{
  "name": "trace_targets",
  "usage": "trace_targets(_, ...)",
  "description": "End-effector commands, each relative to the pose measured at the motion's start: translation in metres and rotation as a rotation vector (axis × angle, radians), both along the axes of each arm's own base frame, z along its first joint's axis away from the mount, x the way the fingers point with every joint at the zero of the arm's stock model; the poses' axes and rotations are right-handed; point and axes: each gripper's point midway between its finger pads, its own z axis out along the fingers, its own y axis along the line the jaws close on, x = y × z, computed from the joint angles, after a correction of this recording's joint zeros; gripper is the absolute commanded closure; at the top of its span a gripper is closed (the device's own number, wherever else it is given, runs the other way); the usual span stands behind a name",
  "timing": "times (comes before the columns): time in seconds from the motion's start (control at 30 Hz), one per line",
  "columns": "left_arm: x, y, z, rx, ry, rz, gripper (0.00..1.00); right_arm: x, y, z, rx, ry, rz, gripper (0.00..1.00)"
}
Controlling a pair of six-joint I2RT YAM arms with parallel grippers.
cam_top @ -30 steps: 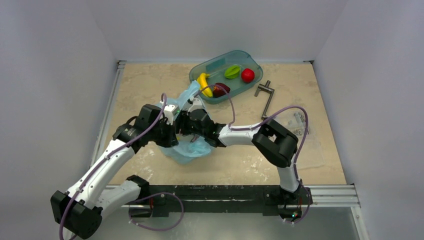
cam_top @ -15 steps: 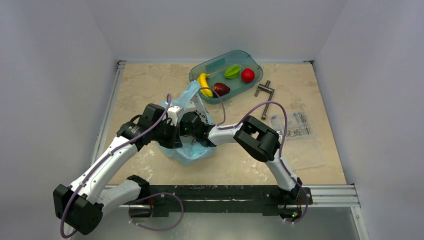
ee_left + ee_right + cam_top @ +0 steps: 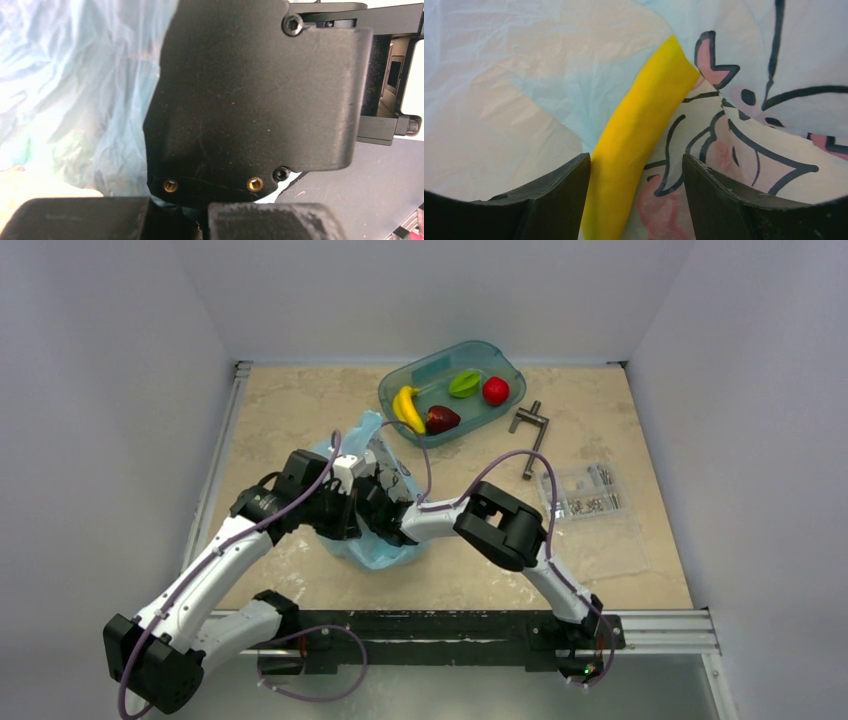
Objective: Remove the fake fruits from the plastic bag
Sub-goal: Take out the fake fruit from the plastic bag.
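Cam overhead: crinkly light-blue thin plastic bag (image 3: 378, 552) mid-table, left arm (image 3: 215, 560) and right arm (image 3: 505, 530) meet at its mouth. Teal plastic tray (image 3: 440, 368) w/ other fruit sits well behind.

Left wrist cam: left gripper (image 3: 179, 220) mostly blocked by black housing (image 3: 250, 90); can't tell if it's pinching film.

Right wrist cam: curved yellow plastic banana (image 3: 639, 140) lies inside bag, between right gripper (image 3: 635, 167) fingers, which are spread, not clamped. Prob light, stiff, slick. Grab mid-body, across the curve, w/o catching film.
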Motion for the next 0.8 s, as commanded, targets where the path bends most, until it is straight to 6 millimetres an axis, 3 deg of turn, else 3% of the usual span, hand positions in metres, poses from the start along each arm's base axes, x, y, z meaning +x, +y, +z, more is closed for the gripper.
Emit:
trace_targets(0.0,0.013,-0.001,0.004,0.007,-0.057,0.012,1.00,-0.017,-0.010,-0.033,-0.195,-0.017,0.057,0.38)
trace_targets(0.2,0.016,0.006,0.005,0.040,-0.073,0.044,1.00,-0.025,0.002,-0.006,-0.143,-0.024,0.149,0.59)
trace_targets(0.5,0.021,0.020,0.002,0.103,-0.087,0.111,1.00,-0.027,-0.006,0.065,0.004,-0.028,0.182,0.98)
trace_targets(0.77,0.025,0.034,-0.002,0.173,-0.089,0.173,1.00,-0.046,-0.016,0.120,0.103,-0.037,0.235,1.00)
